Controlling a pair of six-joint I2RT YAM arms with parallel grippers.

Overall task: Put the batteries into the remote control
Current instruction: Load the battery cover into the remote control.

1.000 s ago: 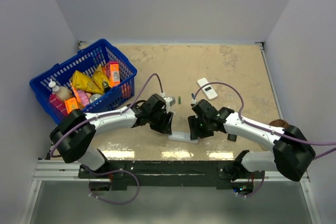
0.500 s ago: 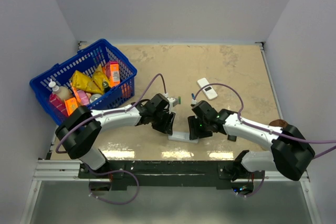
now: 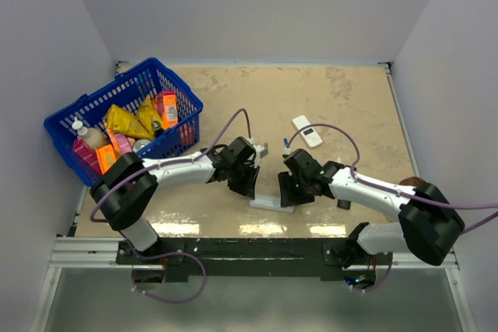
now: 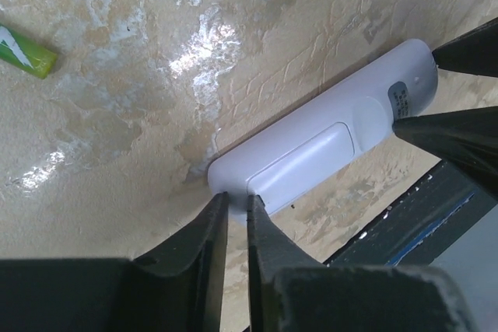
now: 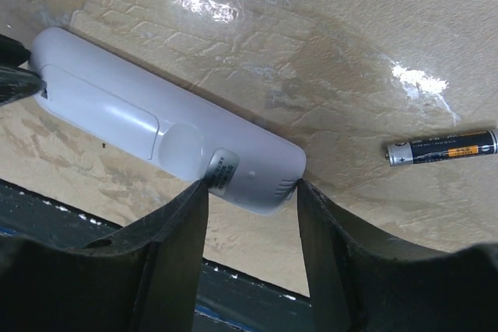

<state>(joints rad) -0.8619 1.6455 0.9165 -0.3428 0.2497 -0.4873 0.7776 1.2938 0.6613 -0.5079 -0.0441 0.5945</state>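
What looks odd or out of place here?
Nothing spilled or damaged. A green battery and a black battery lie loose, apart from the remote control, whose back cover looks closed. The left gripper has its jaws shut on nothing.

A robot test cell in a lab: plain pale walls [image 3: 257, 5] box in a tan marbled table [image 3: 350, 99] from 9 to 3 o'clock. Two cabled arms [image 3: 171, 170] are bolted to a metal rail [image 3: 85, 250] at 6 o'clock.
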